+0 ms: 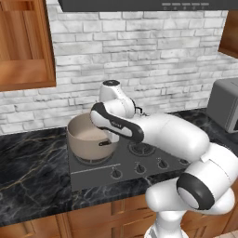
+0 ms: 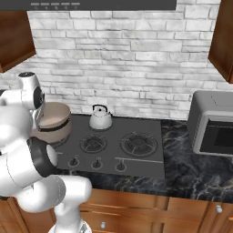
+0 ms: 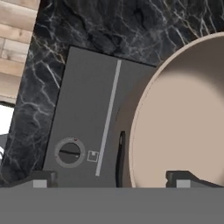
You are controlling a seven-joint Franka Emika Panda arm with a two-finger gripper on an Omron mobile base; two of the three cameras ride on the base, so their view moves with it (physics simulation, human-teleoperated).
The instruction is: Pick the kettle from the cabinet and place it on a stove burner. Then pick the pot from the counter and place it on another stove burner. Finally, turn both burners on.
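Gripper (image 3: 113, 180) wide open above the pot's near rim, one fingertip (image 3: 40, 180) over the cooktop (image 3: 83, 105), the other over the pot's pale inside, gripping nothing. Pot (image 1: 88, 137) set on the cooktop's left side. Kettle (image 2: 100, 118) at the cooktop's back, beside the pot. Knob (image 3: 69, 152) near the pot's dark handle (image 3: 119, 157).

A white brick wall (image 2: 136, 59) fills the upper middle; a grey microwave (image 2: 213, 124) sits at right, wooden drawers (image 2: 136, 211) along the bottom.
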